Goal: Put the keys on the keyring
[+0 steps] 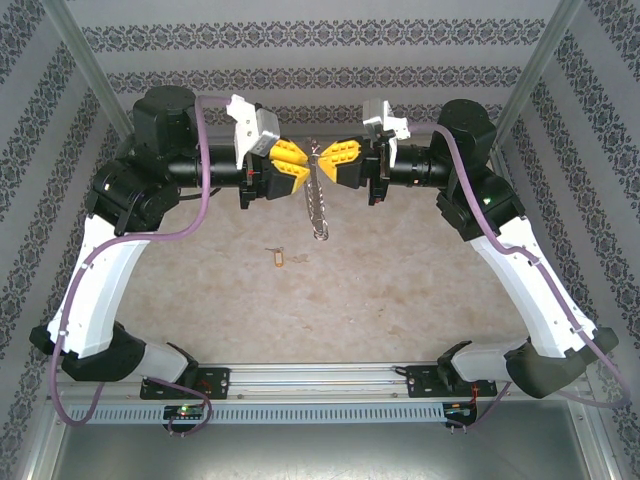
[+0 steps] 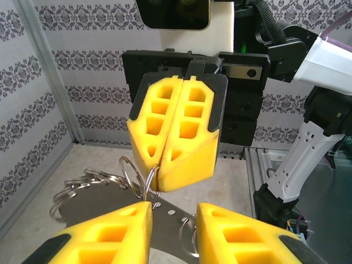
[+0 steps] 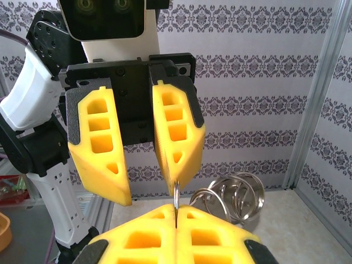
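Near the middle of the bench, a small yellow tag is seen lying alone. Farther back, towards the far edge, the two grippers are seen tip to tip. The keyring is pinched between the closed fingers of the right gripper, which hide part of it. The left gripper is held with its fingers apart, and the keys are hung beneath the meeting point.

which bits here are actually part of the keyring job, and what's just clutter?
In the job:
- keys, hanging between the two hands
- keyring, pinched in the shut right hand
- left hand, open, facing it

Lying about:
- yellow tag, loose on the table
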